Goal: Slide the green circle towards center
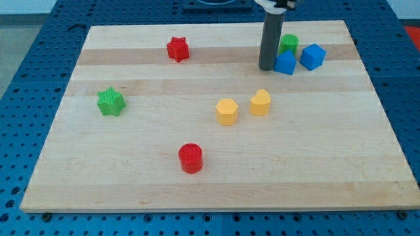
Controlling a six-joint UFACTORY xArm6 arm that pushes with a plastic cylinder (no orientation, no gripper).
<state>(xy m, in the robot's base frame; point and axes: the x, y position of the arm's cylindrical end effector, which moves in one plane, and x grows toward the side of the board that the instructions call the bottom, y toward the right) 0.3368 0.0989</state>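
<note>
The green circle [289, 43] stands near the view's top right on the wooden board [131, 177], just behind two blue blocks. My tip [266, 67] rests on the board to the left of the green circle and right beside the nearer blue block [285, 63]. A second blue block [313, 56] sits to the right of the first. The rod rises from the tip towards the view's top and hides nothing of the green circle.
A red star [177, 48] lies at the top left, a green star [111, 101] at the left. Two yellow blocks [226, 111] [260, 103] sit near the middle. A red circle [190, 158] stands towards the bottom.
</note>
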